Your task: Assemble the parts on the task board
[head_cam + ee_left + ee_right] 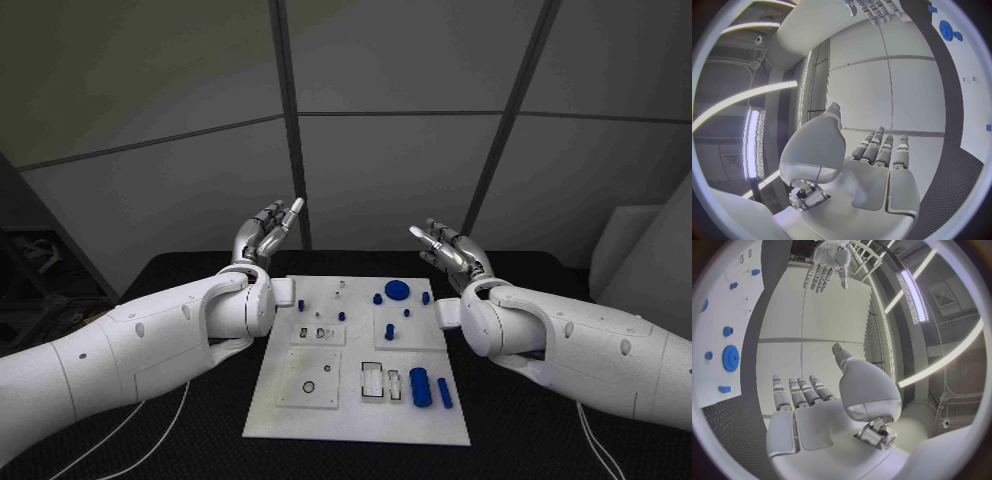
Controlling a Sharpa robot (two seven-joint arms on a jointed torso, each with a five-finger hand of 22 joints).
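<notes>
Nearest, the white task board [361, 405] lies flat mid-table, likely rigid and stable. Both the left hand [265, 234] and right hand [449, 246] hover past its far edge, fingers apart, empty. Toward its near right corner lies a blue cylinder [420, 386], probably light, hard, slick; grasp its sides. Smaller parts are hard to make out.

- I see a black bench [188, 420] with a dark, textured top.
- The white task board [289, 415] lies flat at its middle, long side running from the near edge toward the far edge.
- Thin white cables [152, 430] trail across the bench near both near corners.
</notes>
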